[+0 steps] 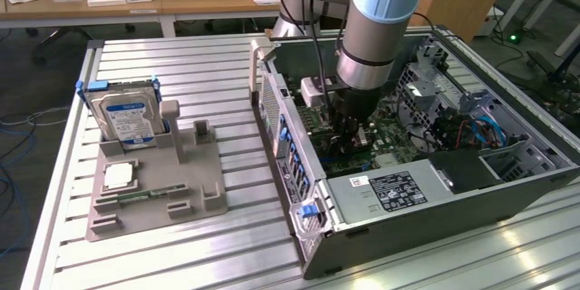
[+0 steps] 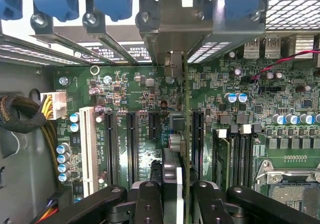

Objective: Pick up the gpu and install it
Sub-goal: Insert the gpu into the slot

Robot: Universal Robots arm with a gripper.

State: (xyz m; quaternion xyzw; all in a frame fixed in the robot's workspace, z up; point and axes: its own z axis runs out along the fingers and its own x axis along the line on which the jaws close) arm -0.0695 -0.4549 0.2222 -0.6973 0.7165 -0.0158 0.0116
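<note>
Green motherboard (image 2: 135, 91) lies under the hand (image 2: 172, 194), which is clenched on the gpu (image 2: 181, 134), held edge-on inside the computer case (image 1: 453, 195); card's lower edge hidden.

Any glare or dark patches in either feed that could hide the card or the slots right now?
Exterior view: window light streaks the ribbed metal table, and the computer case interior under the arm is shaded. Wrist view: bright blown-out patches behind the blue latches; the motherboard is evenly lit and sharp, while the gpu, seen edge-on in the gripper, and the near fingers are dark.
</note>
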